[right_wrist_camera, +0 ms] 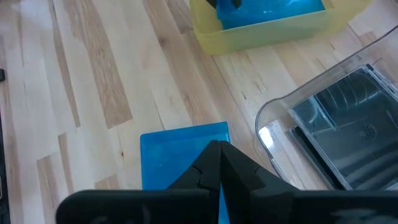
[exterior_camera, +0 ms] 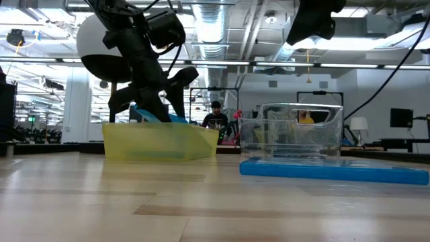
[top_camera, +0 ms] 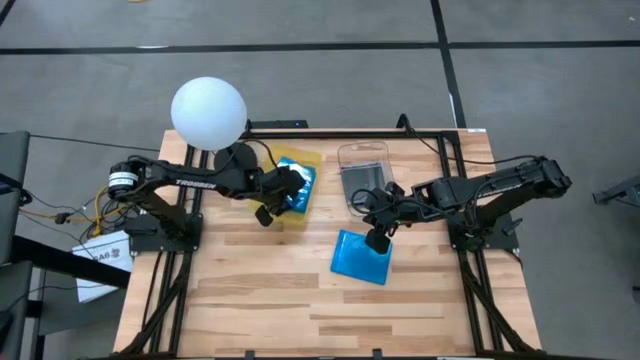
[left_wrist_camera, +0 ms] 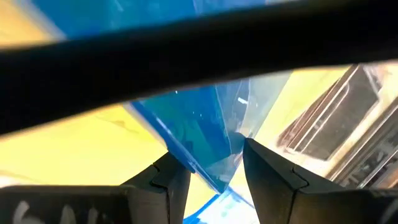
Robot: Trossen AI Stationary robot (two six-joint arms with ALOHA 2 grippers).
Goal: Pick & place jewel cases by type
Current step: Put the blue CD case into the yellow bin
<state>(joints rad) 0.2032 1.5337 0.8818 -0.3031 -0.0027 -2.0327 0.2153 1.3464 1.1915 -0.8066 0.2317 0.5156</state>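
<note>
Table (top_camera: 250,300), wood, carries everything. Yellow tray (top_camera: 306,160) sits near far edge, left of centre; clear container (top_camera: 362,157) just right of it, also near far edge, w/ grey cases (right_wrist_camera: 348,134) inside. 1 blue case (top_camera: 358,262) lies flat on table, mid-right, in front of container. 2nd blue case (left_wrist_camera: 199,134) is tilted in the tray, clamped between fingers (left_wrist_camera: 277,177) of left end effector (top_camera: 288,188), which is down in the tray. Right end effector (top_camera: 378,240) is over far edge of the flat blue case, fingers together, tips closed.
</note>
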